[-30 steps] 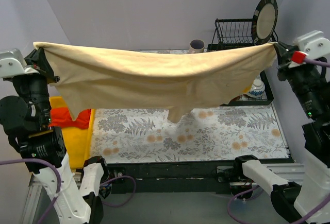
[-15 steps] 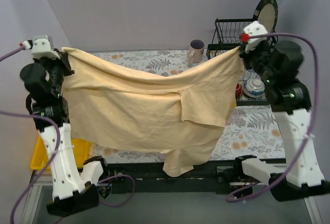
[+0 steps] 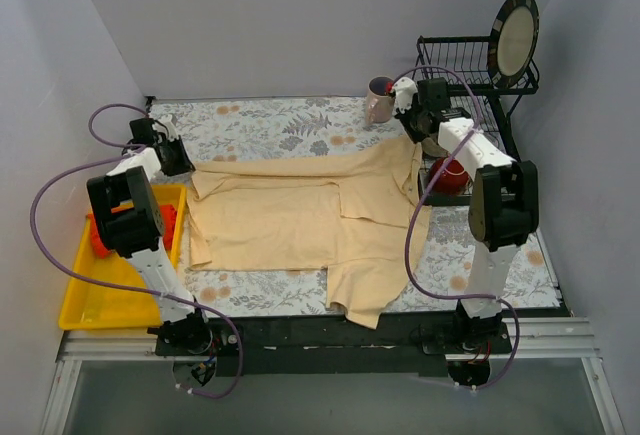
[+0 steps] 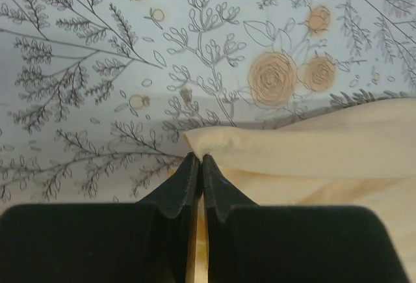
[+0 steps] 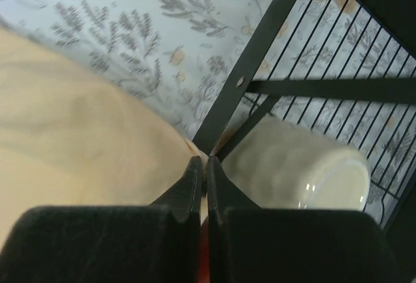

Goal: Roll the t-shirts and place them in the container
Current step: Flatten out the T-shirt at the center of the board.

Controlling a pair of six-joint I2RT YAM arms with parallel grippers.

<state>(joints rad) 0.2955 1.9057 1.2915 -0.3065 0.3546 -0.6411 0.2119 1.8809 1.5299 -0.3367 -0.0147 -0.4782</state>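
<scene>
- Top view: the left gripper and the right gripper are each sitting low at a far corner of the cream t-shirt. The shirt is lying spread on the floral tablecloth between the two sets of fingers.
- The shirt is looking rumpled, with one panel folded over itself and a lower flap reaching the table's near edge.
- A red-orange garment is waiting in the yellow bin, on the near side of the left fingers.
- Step, judging: the laying-out stage is finishing and rolling is not yet starting. Next move is probably calling for letting go, smoothing the folds, then re-gripping an edge.
- Left wrist view: the left gripper is pressing its fingers together on the shirt's corner. The cream cloth is running off to the right of the tips.
- Right wrist view: the right gripper is closing tight, seemingly pinching the shirt's edge, which is lying left of the fingers. The dish rack bar is crossing just ahead, and a pale cup is lying to the right.
</scene>
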